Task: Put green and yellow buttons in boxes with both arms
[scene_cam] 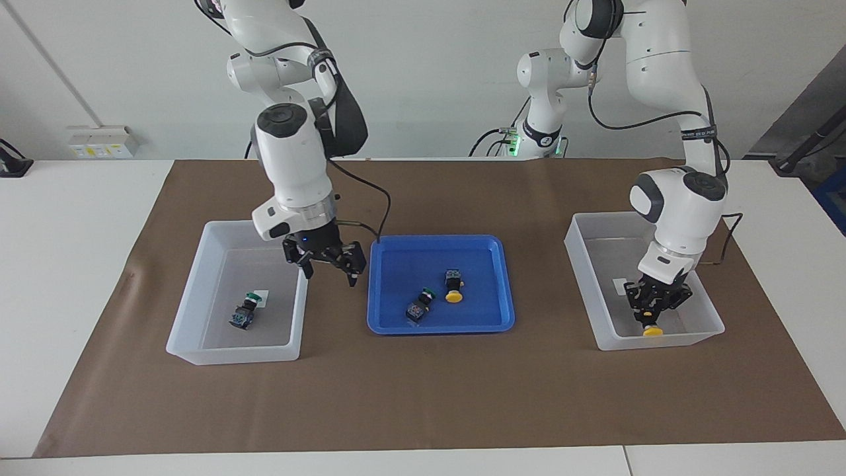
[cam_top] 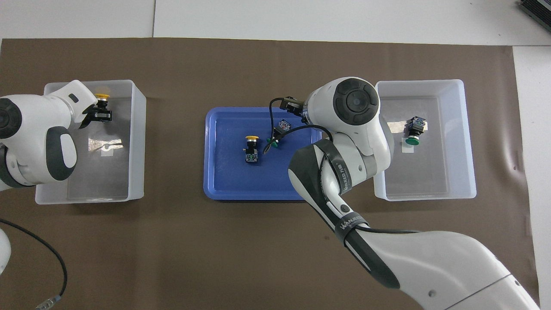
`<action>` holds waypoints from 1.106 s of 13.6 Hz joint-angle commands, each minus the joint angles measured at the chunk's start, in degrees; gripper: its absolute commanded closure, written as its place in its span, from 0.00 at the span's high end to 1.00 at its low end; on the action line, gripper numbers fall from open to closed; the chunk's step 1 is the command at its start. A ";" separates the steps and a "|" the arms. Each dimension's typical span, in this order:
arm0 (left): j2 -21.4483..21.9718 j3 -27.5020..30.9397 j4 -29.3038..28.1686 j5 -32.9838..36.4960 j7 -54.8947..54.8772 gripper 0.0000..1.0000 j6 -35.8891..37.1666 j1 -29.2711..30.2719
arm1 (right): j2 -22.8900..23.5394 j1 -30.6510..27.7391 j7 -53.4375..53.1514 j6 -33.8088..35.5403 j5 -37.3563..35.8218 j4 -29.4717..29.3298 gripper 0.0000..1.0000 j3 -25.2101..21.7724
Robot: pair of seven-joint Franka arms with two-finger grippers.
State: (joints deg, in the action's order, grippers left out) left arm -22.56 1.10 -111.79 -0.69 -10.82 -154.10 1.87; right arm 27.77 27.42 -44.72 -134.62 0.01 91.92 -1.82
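My left gripper (scene_cam: 651, 301) is shut on a yellow button (scene_cam: 653, 330), its cap (cam_top: 102, 97) pointing sideways, low inside the box (scene_cam: 581, 264) at the left arm's end. A green button (scene_cam: 244, 311) lies on its side, free, on the floor of the other box (scene_cam: 231, 354). My right gripper (scene_cam: 330, 272) hangs open with nothing in it over the blue tray (scene_cam: 492, 324). On the tray lie a second yellow button (scene_cam: 453, 285) and a second green button (scene_cam: 420, 305). In the overhead view the right gripper shows beside its wrist.
The blue tray (cam_top: 215, 189) sits mid-table on a brown mat (scene_cam: 423, 396), between the two boxes (cam_top: 137, 142) (cam_top: 469, 142). A black cable from the right wrist loops over the tray's edge. White table borders the mat.
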 commanded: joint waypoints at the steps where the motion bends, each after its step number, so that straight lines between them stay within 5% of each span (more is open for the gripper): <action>1: -0.47 -0.39 1.14 0.43 1.51 1.00 -1.03 0.50 | 6.85 2.11 -1.95 -3.53 0.00 -4.73 1.00 -0.11; 6: 2.94 -0.48 1.05 0.34 1.51 1.00 0.46 0.33 | 6.77 3.70 -1.69 -3.19 -0.10 -3.34 1.00 -0.11; 10: 10.76 -0.48 0.70 0.34 1.51 1.00 9.84 -0.55 | 6.60 4.92 -1.33 -3.02 -0.27 -0.35 0.98 -0.11; 14: 13.85 -0.66 0.96 0.34 1.42 1.00 19.44 -4.48 | 6.25 4.23 -1.16 -3.63 -1.24 1.41 0.81 -0.11; 15: 13.85 -0.74 0.96 0.34 1.50 1.00 19.71 -5.55 | 6.34 4.23 -1.16 -3.63 -1.24 1.33 0.58 -0.11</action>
State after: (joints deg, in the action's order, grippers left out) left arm -9.20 -0.26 -109.88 -0.69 -10.10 -135.66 -0.49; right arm 34.61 32.15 -45.99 -137.62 -0.41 92.33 -2.07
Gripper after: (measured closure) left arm 0.000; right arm 0.181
